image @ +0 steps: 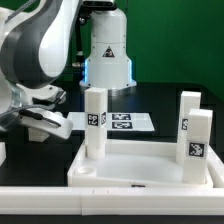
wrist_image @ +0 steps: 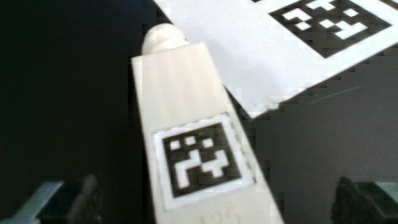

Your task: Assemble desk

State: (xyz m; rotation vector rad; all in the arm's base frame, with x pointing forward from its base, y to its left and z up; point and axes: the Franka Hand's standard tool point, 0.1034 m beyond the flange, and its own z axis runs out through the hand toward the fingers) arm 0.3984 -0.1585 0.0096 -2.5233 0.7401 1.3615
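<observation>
The desk slab (image: pixel 140 165) lies flat at the front. Three white tagged legs stand upright on it: one at the exterior view's left (image: pixel 95 120) and two at its right (image: pixel 188 112) (image: pixel 198 140). A fourth leg (wrist_image: pixel 187 120) lies on the black table, its square tag facing the wrist camera. My gripper (wrist_image: pixel 214 205) is open and straddles this leg, with a dark finger (wrist_image: pixel 63 200) on either side and a gap to each. In the exterior view my gripper (image: pixel 45 122) is low at the left, beside the slab, and mostly hides that leg.
The marker board (image: pixel 125 122) lies on the table behind the slab and also shows in the wrist view (wrist_image: pixel 294 40), just past the lying leg's tip. A long white rail (image: pixel 110 205) runs along the front. My arm's white base is behind.
</observation>
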